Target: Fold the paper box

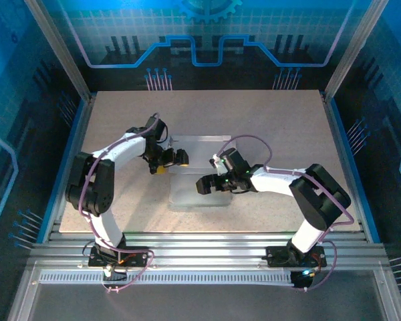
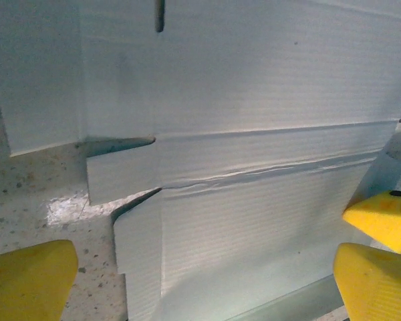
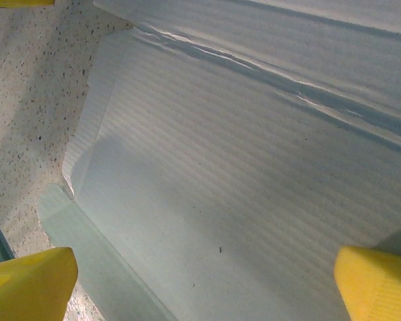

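The paper box point(image 1: 199, 144) lies unfolded and flat in the middle of the table, pale whitish side up, with creases and side tabs. My left gripper point(image 1: 172, 162) hangs over its left part, open. In the left wrist view the yellow fingertips point(image 2: 30, 281) stand far apart above the paper box point(image 2: 254, 167), whose small tabs stick out to the left. My right gripper point(image 1: 209, 182) is over the sheet's near right part, also open. In the right wrist view its yellow fingers point(image 3: 377, 281) straddle the paper box point(image 3: 254, 167) near a folded edge strip. Neither gripper holds anything.
The speckled beige table point(image 1: 120, 114) is bounded by metal rails point(image 1: 207, 242) in front and blue walls at the sides. Bare tabletop point(image 2: 27, 194) shows left of the sheet. The two grippers are close together over the sheet.
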